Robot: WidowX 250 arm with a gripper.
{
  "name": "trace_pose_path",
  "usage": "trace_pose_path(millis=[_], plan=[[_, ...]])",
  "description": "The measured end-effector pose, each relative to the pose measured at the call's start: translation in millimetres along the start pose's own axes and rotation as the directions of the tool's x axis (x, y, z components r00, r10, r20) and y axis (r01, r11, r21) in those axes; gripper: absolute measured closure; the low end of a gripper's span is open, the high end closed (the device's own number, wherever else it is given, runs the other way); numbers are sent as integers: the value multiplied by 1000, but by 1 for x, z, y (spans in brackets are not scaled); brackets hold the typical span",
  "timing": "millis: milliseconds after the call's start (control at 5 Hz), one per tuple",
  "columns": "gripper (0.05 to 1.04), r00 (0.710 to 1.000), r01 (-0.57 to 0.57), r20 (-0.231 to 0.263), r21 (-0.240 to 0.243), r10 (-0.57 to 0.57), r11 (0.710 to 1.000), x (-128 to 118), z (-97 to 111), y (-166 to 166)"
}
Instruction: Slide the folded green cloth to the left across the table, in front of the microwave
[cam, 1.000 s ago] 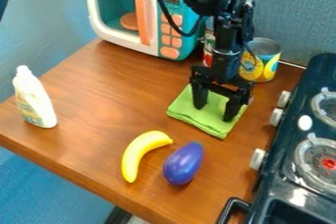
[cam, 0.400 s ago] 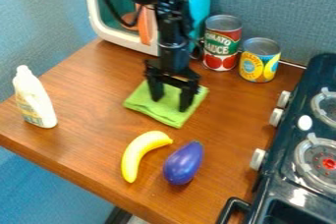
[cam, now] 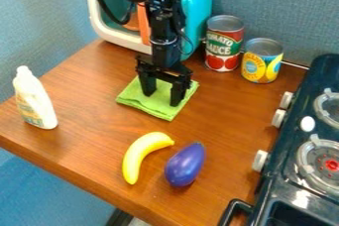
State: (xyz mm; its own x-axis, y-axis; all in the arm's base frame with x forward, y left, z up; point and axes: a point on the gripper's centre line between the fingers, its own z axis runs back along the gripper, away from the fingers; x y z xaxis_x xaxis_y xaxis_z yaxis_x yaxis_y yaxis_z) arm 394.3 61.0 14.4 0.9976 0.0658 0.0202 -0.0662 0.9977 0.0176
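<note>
A white plastic bottle [cam: 34, 100] stands near the left corner of the wooden tabletop [cam: 86, 126], a teal-and-white toy microwave [cam: 198, 4] at the far edge. Toward the front edge lies a curved yellow toy banana [cam: 140, 153]. Behind it, a roughly square green cloth [cam: 155, 109] spreads directly beneath the black pincer [cam: 161, 99], open, its two fingertips apart across the cloth's middle. A glossy purple toy eggplant [cam: 185, 164] lies right of the banana, near the front edge.
</note>
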Motion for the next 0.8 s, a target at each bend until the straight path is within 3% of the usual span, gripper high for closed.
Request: trace_pose_path(millis=[400,600,800], plan=[[83,999,4,-40,23,-3,1000,-8,4,3],[83,997,73,-22,29,-72,997,-10,17,-1],[83,987,118,107,35,-121,992,-2,67,-15]])
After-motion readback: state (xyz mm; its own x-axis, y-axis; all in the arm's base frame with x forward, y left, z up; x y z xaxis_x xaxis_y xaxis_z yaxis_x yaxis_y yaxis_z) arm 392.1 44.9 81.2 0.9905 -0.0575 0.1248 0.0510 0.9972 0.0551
